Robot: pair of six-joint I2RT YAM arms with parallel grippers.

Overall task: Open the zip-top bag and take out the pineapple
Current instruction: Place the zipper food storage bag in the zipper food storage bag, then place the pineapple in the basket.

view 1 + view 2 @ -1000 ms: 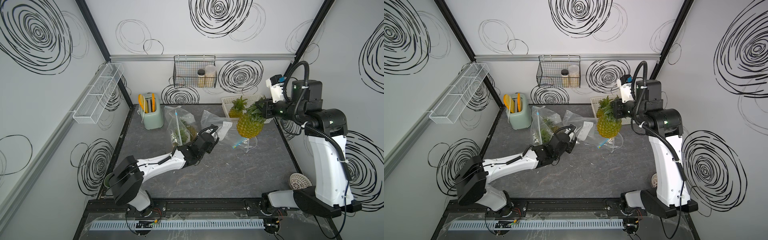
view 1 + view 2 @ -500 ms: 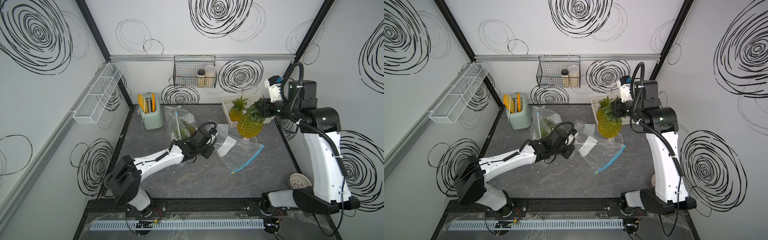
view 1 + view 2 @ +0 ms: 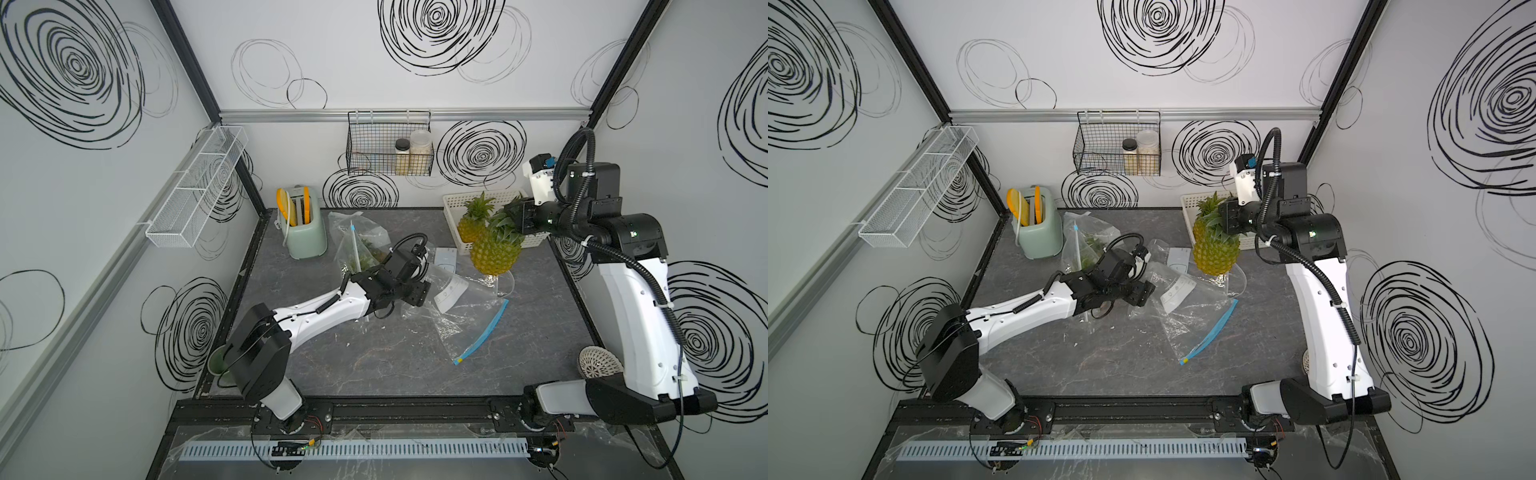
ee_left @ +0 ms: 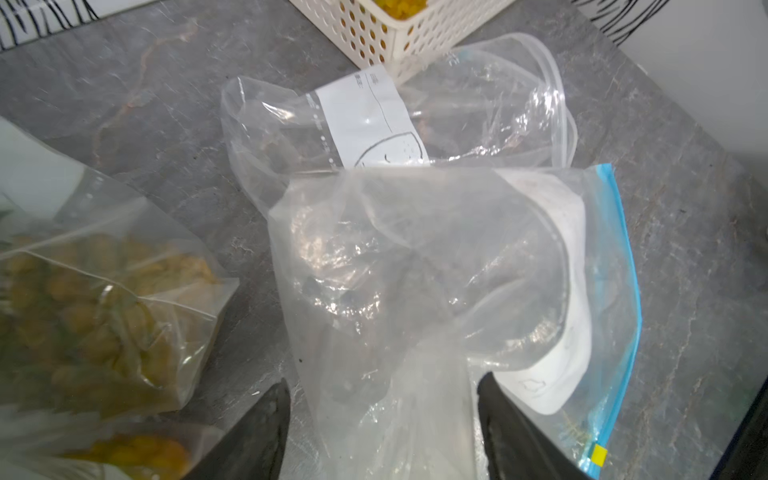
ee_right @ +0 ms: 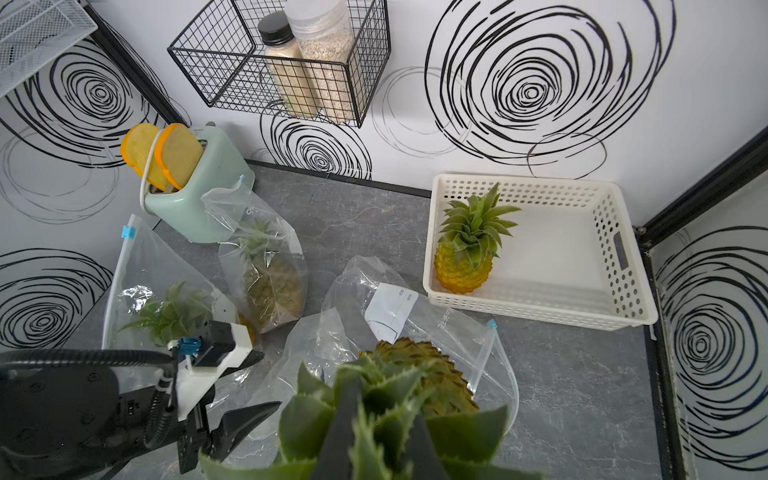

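Yellow, scaly, green-crowned pineapple point(image 3: 494, 255)

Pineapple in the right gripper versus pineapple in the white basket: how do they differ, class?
The held pineapple hangs in the air; the basket pineapple stands on its base in the white basket. The held pineapple is clamped by its crown in the right gripper; the basket pineapple is untouched. Both have yellow bodies, green crowns.
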